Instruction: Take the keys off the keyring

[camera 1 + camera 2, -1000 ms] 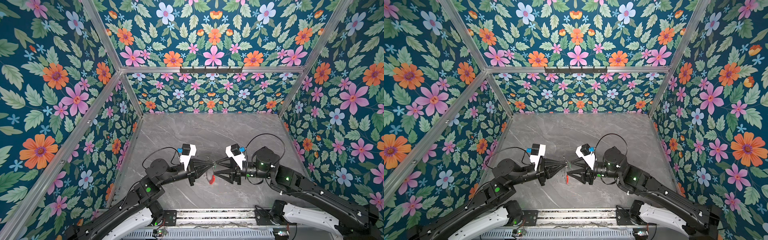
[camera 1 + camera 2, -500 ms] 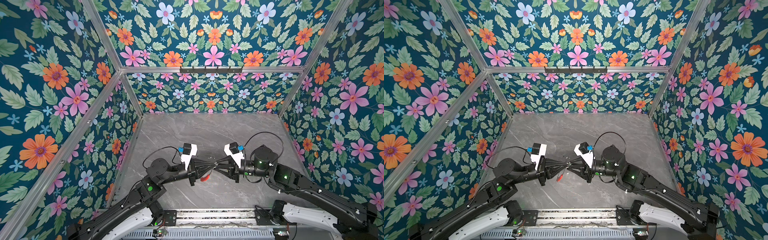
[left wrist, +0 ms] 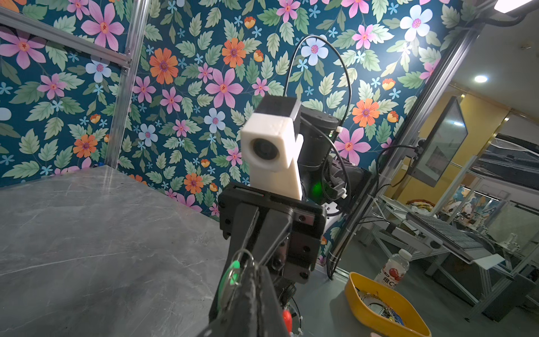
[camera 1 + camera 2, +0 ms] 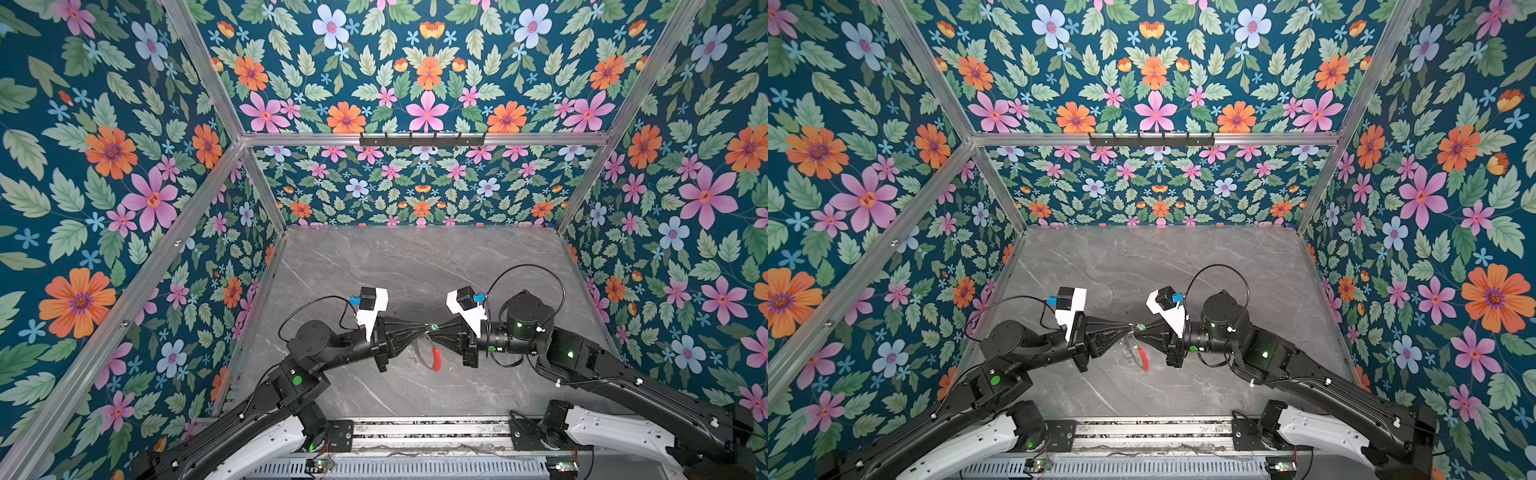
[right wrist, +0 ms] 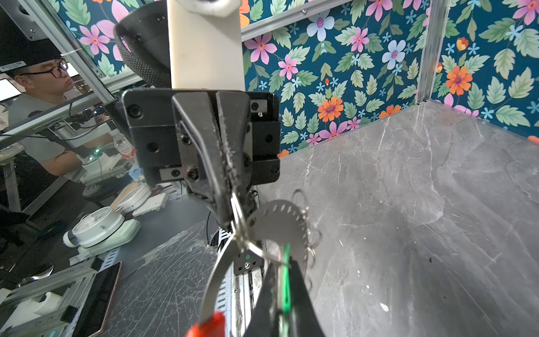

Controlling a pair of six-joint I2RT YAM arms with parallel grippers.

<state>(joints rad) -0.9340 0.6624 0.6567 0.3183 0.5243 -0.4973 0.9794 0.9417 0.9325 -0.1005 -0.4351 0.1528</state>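
Floral-papered walls are enclosing a grey marble-look tabletop [image 4: 415, 270]. Above its near half, 2 black hands are meeting tip to tip along a side-to-side line. The left hand [image 4: 420, 328] is pinching together on a small silver loop [image 5: 237, 210], and the right hand [image 4: 439, 329] is clamping the dark key with a bright green plastic tag [image 5: 286, 280]. The large thin grey keyring with 1 red curved segment [image 4: 435, 359] is hanging below that junction. Key and loop are lying along the hands' shared line, and the right hand letting go is probably coming next. No brass-yellow key is showing.
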